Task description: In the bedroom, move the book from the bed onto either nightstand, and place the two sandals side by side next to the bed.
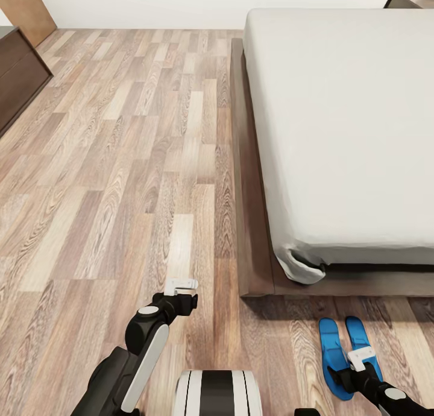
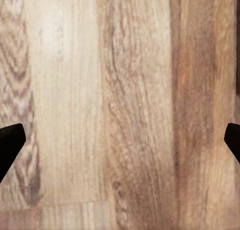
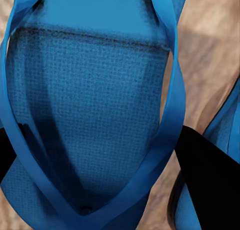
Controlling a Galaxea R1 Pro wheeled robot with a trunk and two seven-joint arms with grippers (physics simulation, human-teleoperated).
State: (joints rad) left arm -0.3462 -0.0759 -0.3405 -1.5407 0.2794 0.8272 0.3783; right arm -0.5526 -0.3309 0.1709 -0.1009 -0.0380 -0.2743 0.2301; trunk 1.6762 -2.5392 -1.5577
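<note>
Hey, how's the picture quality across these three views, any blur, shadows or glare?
Head view: sharp, evenly lit, soft shadow under the bed frame, no glare. Left wrist view: floor grain slightly soft, close up. Right wrist view: sandal very close, weave visible, edges a little blurred, dark fingers casting shade.

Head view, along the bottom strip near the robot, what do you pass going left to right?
Left hand with black fingers over pale wood-plank floor → first flat bright-blue sandal → second blue sandal, with the right hand above the pair.
</note>
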